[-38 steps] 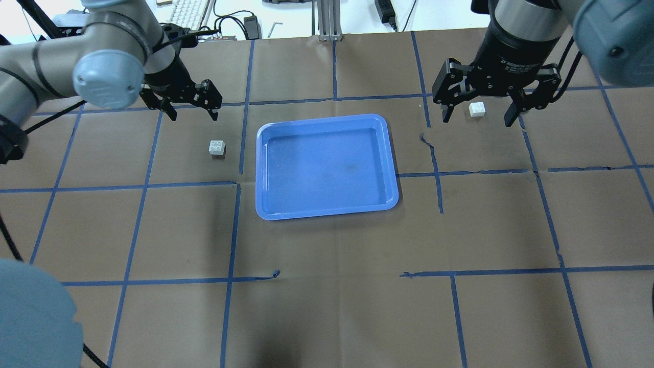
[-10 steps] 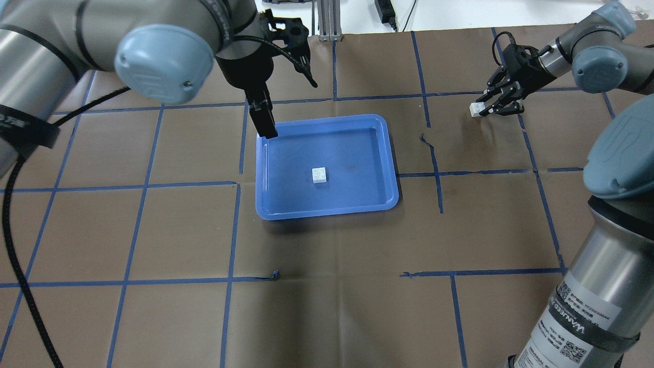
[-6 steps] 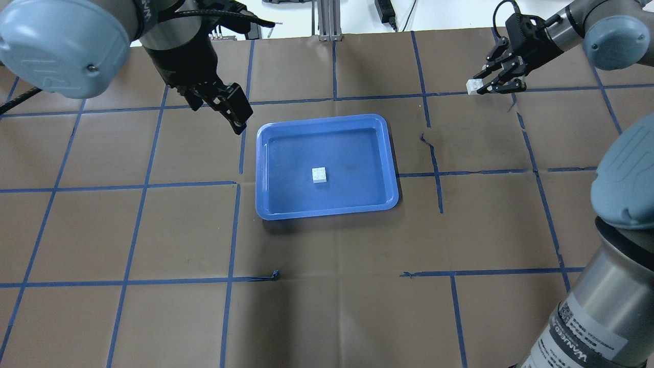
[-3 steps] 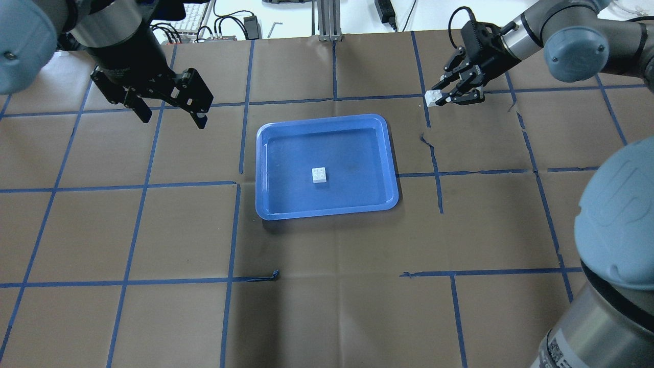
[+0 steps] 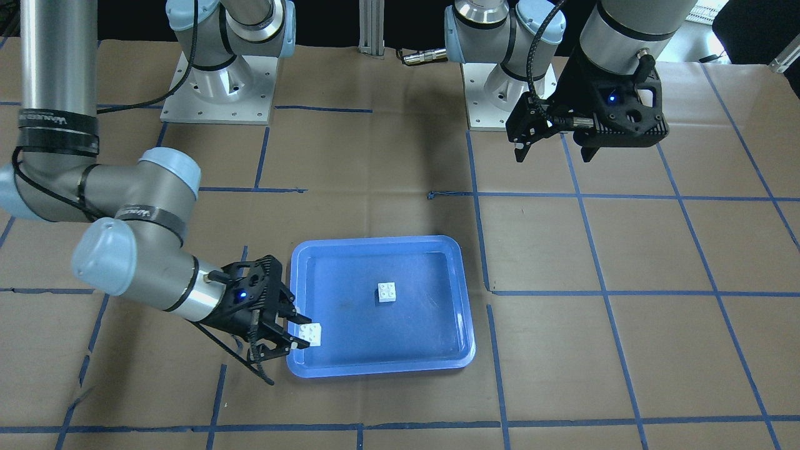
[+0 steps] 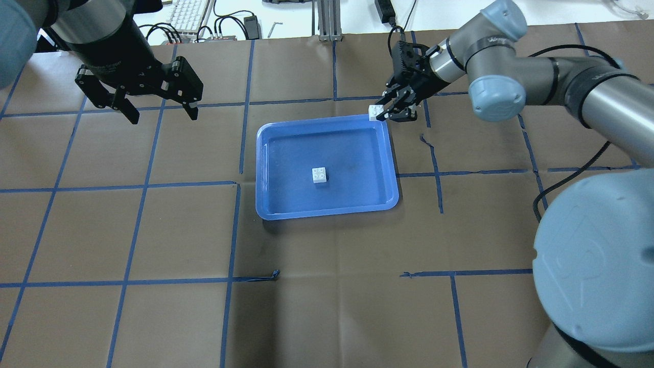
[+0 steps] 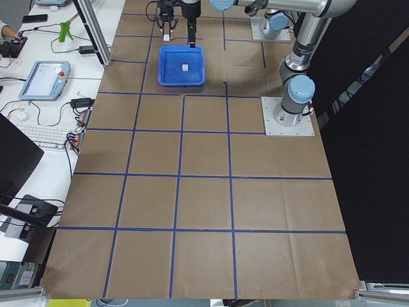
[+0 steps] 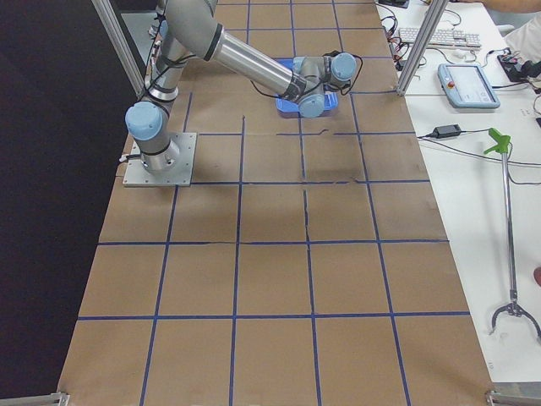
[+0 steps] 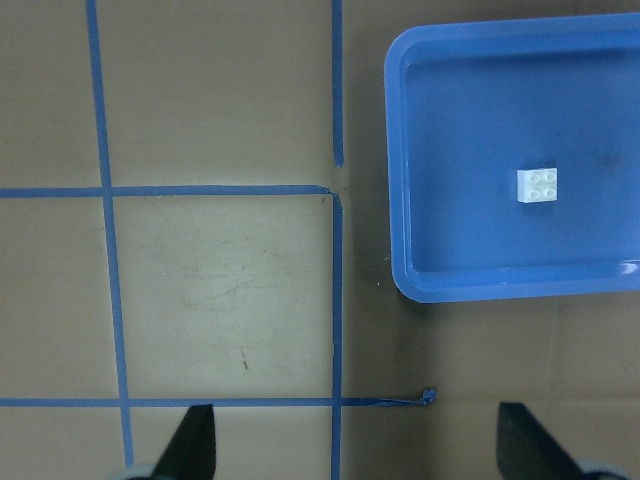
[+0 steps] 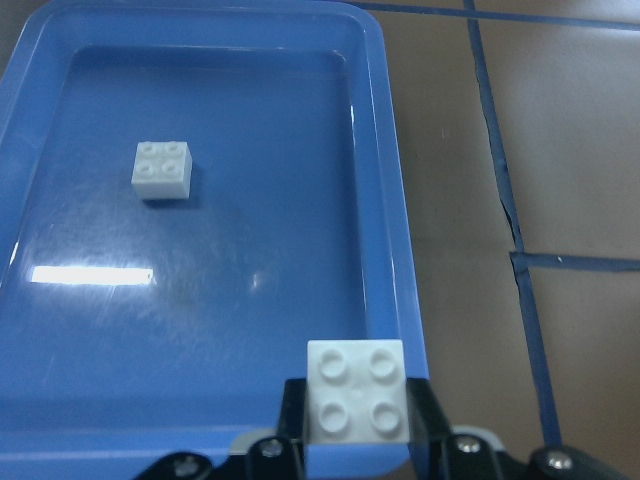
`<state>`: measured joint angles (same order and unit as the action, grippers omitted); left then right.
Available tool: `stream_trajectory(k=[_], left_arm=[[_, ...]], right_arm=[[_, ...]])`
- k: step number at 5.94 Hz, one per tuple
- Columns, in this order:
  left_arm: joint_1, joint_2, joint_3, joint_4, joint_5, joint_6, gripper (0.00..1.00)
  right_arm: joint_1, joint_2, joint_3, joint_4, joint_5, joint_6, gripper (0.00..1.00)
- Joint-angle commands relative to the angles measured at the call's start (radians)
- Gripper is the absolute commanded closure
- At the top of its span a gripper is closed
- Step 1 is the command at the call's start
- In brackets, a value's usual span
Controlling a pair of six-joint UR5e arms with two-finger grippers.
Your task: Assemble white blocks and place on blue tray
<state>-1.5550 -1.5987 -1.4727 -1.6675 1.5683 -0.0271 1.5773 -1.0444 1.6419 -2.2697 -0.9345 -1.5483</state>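
The blue tray lies mid-table; it also shows in the front view. One white block lies studs up near the tray's middle, seen too in the front view, the left wrist view and the right wrist view. My right gripper is shut on the second white block, studs up, above the tray's far right corner. My left gripper is open and empty, high and to the left of the tray.
Brown paper with a blue tape grid covers the table. An aluminium post, a keyboard and cables sit past the far edge. The two arm bases stand on the robot's side.
My right gripper has carried its white block left from the far right to over the tray's corner. My left gripper has drawn back left and stays open. The block in the tray has not moved.
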Motion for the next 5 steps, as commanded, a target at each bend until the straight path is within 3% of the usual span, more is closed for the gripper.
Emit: stream_trajectory(k=[1,3,5], left_arm=[[0.000,-0.001,0.000,0.008,0.001,-0.011,0.00],[0.000,0.000,0.000,0.009,0.001,-0.011,0.00],[0.000,0.002,0.000,0.009,0.002,-0.011,0.00]], right_arm=[[0.094,0.000,0.147,-0.284,-0.010,0.181,0.69],[0.096,0.000,0.289,-0.469,-0.012,0.200,0.69],[0.098,0.006,0.309,-0.485,-0.010,0.221,0.69]])
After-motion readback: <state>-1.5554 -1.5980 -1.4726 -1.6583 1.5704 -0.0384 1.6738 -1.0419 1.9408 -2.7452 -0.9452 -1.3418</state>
